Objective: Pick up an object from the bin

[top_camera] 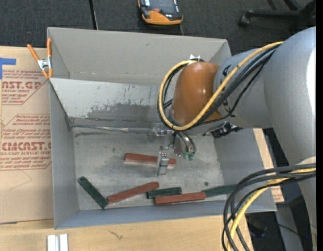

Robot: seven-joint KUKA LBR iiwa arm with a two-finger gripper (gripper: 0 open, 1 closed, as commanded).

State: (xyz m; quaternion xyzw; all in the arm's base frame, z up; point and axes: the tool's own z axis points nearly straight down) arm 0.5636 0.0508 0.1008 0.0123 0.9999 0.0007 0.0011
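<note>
In the camera view, the arm's bulky pale body and its orange wrist cover (pixel 195 93) hide the far part of the bin's right wall and much of its far right corner. Looped yellow-and-black cables (pixel 169 95) cross in front of the wrist. The gripper (pixel 164 166) hangs low over the middle of the grey metal bin (pixel 98 103). Its metal parts are small and crowded together, so I cannot tell whether it is open or closed, or whether it grips anything.

Directly under it lies a flat reddish-brown stick of wood or plastic (pixel 142 159), resting on the bin's floor near the centre. This stick is crossed near its right end by the gripper, so contact between the two is hard to judge. Its long axis runs nearly left to right, dipping slightly toward the right, and its free end points to the bin's left wall.

Other sticks lie in a row along the near wall, well apart from the gripper. A dark green stick (pixel 92 191) slants from upper left down to lower right. A second reddish-brown stick (pixel 132 191) rises gently to the right. A short dark green piece (pixel 164 192) lies just beside it, with a third reddish-brown stick (pixel 179 197) touching it below. A further long dark green stick (pixel 224 190) runs right, its far end cut off behind the cables.
</note>
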